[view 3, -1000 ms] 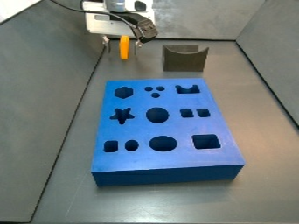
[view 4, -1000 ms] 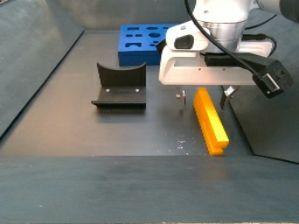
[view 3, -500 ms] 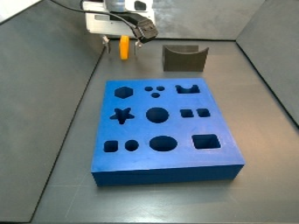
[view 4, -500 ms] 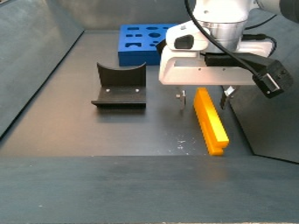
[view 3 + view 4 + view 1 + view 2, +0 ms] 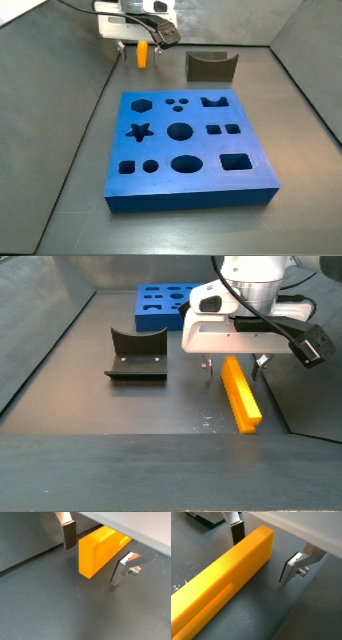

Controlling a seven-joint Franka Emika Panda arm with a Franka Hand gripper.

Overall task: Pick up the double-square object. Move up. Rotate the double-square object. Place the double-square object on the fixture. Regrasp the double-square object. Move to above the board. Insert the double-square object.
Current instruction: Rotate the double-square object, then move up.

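In a side view the double-square object [image 5: 242, 393] stands on its long narrow edge on the dark floor, its long axis running from the near end up toward the gripper [image 5: 235, 364], which hangs low over its far end. Both wrist views show that end of the piece sitting in the gap between the two fingers [image 5: 69, 534], one silver plate on each long side of it, with a sliver of floor showing at each side, so the fingers stand wide and hold nothing. The closing line runs across the short width of the double-square object [image 5: 224, 587], which I judge right for a pinch. Left of the gripper stands the fixture [image 5: 136, 354], and beyond it, at the far end, lies the blue board [image 5: 163, 303].
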